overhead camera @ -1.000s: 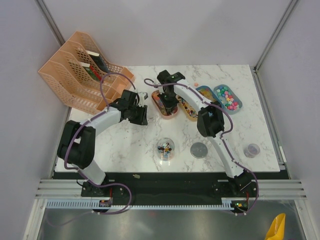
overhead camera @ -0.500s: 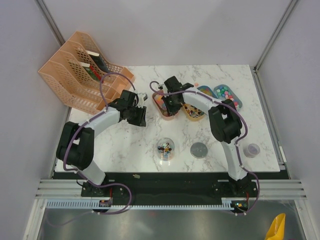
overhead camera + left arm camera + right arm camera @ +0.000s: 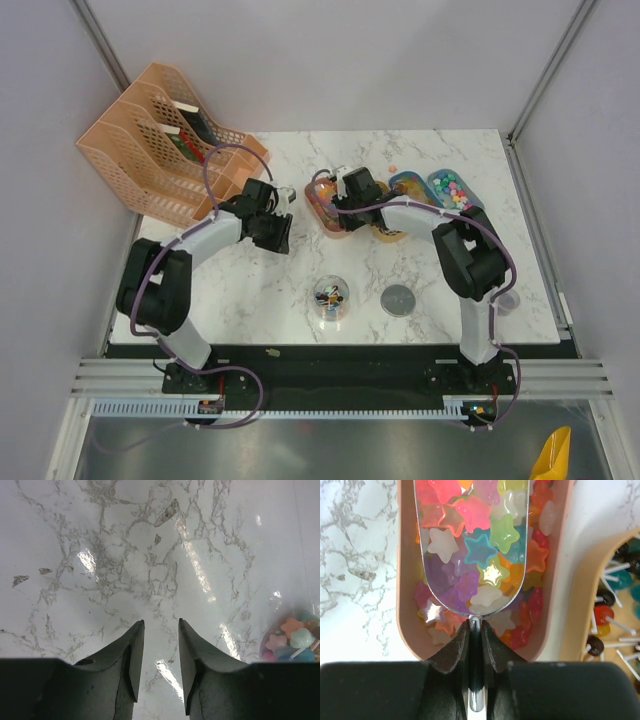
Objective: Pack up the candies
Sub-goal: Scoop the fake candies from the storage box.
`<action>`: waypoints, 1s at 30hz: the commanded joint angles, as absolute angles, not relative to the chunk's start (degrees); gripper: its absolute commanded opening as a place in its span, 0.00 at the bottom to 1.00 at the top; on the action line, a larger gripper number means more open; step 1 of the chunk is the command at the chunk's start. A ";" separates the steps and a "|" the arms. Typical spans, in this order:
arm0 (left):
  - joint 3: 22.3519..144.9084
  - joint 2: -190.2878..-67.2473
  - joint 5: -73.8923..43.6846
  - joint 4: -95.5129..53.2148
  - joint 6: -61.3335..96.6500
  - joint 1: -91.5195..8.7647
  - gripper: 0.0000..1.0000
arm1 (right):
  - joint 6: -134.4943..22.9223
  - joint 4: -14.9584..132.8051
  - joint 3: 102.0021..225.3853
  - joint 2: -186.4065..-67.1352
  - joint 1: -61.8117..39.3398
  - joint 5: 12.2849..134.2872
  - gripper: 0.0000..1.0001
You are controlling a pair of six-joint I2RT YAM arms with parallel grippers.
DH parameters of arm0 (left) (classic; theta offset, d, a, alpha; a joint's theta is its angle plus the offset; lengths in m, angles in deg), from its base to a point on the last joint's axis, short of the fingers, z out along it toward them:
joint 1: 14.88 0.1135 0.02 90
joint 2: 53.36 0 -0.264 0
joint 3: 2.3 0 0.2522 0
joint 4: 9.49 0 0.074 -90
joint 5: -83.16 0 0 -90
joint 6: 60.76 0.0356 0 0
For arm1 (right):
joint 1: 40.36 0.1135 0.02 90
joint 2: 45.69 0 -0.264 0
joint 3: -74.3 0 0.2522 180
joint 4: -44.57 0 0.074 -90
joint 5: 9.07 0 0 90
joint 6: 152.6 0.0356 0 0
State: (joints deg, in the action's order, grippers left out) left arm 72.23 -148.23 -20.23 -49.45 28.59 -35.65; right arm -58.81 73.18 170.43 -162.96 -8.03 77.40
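Observation:
Star-shaped candies [image 3: 527, 605] in many colours fill an oval pink tray [image 3: 406, 605]. My right gripper [image 3: 475, 625] is shut on the thin handle of a metal scoop [image 3: 470, 545], which is loaded with star candies and held just above the tray. In the top view the right gripper [image 3: 335, 195] is over the pink tray [image 3: 322, 218]. My left gripper [image 3: 161, 625] is open with nothing between its fingers, low over bare marble. It is [image 3: 277, 230] just left of the tray, and a few candies [image 3: 292, 640] show at the right edge of its view.
An orange tray of lollipops [image 3: 615, 610] lies right of the pink tray, then two blue trays [image 3: 455, 195]. A clear jar [image 3: 330, 296] holding sweets and a grey lid [image 3: 397, 299] sit near the front. A small jar [image 3: 505, 300] is front right, orange file racks [image 3: 165, 140] back left.
The right arm's elbow has swung out to the right and its gripper has barely moved over the pink tray with the scoop. The left arm has barely moved.

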 commanded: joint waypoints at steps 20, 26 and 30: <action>79.67 -149.17 -12.03 -50.59 33.11 -34.65 0.75 | -73.66 68.93 158.02 -135.26 -8.46 69.87 0.00; 77.74 -144.87 -10.19 -50.41 32.49 -34.57 0.70 | -85.35 84.67 156.79 -125.33 -8.46 63.62 0.00; 76.15 -142.32 -10.01 -50.32 31.70 -34.57 0.69 | -93.61 94.35 154.77 -120.49 -8.37 62.56 0.00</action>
State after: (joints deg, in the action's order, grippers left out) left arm 77.31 -146.11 -11.38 -50.96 31.65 -34.49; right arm -84.73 84.50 155.83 -123.82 -8.33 66.01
